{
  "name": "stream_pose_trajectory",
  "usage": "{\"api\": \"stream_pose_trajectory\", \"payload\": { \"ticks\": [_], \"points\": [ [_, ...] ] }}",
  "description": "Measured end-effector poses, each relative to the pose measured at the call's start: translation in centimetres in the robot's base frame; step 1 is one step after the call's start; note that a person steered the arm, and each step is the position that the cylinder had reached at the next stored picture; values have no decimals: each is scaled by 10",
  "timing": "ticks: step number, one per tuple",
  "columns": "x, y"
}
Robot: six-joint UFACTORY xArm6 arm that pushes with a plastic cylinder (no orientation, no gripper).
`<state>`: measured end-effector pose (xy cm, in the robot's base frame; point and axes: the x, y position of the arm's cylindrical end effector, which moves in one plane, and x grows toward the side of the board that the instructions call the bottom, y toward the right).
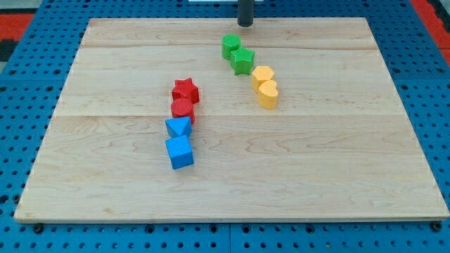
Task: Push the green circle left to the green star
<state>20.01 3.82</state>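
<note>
Looking from the view's bottom, we are seeing the wooden board (105,190) lying on a blue pegboard (21,232). Nearest to us, a blue cube (180,152) is sitting left of the board's middle, and a blue triangle-like block (178,127) is touching it just above. A red circle (182,109) is sitting right above that, and a red star (185,91) is pressing against its top. These four are making a line going up the view.

Farther up and to the view's right, a yellow heart (268,94) is touching another yellow block (262,74); we are guessing it has six sides, but it is hard to tell. Just up and left of it, the green star (242,60) is sitting, and the green circle (230,46) is touching the star's upper left side.

At the view's top, my tip (245,24) is standing just above and right of the green circle, not touching it. We are holding nothing; the rod is bare and free.
</note>
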Motion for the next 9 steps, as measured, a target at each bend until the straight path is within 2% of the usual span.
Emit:
{"api": "stream_pose_trajectory", "payload": {
  "ticks": [1,4,6,9],
  "points": [
    [38,0],
    [59,-1],
    [66,-24],
    [101,-42]
  ]
}}
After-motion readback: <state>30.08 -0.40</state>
